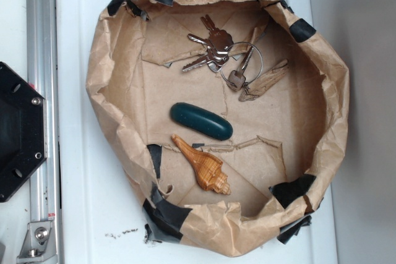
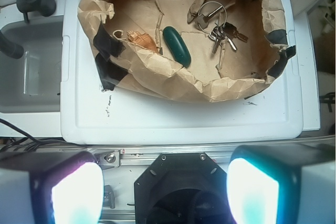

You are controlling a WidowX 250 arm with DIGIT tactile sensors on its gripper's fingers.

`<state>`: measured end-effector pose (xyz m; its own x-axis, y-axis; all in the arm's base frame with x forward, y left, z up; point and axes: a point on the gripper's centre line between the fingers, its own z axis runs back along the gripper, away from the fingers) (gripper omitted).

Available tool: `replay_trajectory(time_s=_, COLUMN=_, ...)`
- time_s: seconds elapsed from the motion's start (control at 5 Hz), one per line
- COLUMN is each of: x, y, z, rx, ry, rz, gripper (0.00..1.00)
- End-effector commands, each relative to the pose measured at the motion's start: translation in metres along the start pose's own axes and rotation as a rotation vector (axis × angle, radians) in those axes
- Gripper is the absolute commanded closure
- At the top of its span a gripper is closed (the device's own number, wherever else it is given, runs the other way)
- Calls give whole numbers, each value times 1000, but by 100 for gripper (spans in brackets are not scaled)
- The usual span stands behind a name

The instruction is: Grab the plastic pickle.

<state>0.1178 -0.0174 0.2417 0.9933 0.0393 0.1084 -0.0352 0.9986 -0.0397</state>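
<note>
Brown crumpled paper, patched along its rim with strips of black tape, forms a shallow bowl-shaped nest that sits on a white plastic lid; taking the plastic pickle as the landmark, it lies on the flat paper floor near the middle of the nest, slanted, its glossy dark green body fully exposed. Just beside the pickle, on the side toward the taped rim, lies the orange-brown ridged seashell, close to it though I cannot tell whether they touch. On the other side of the pickle, well apart, a bunch of silver keys on a ring rests near the far wall of the nest, beside a torn curl of paper. Bare paper floor surrounds the pickle on its key side and at both ends, while the raised paper wall stands nearest off the pickle's left end in the exterior view. In the wrist view the pickle shows beyond the near crumpled wall, and the gripper hangs outside the nest, well away from the pickle, its two fingers standing wide apart and holding nothing, above the black base and metal rail
</note>
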Motion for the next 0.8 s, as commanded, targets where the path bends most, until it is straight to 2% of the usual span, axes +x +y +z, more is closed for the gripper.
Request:
replay_trajectory(time_s=0.0, x=0, y=0, z=0, rx=0, ry=0, rz=0, gripper=0)
replay_trajectory(time_s=0.2, x=50, y=7, z=-7, rx=22, ry=-43, rz=-106, gripper=0)
replay_trajectory(time_s=0.4, x=99, y=8, z=-27, rx=4, ry=-77, rz=-264, gripper=0)
replay_trajectory(time_s=0.6, x=143, y=25, z=-83, rx=7, ry=-62, rz=-356, gripper=0)
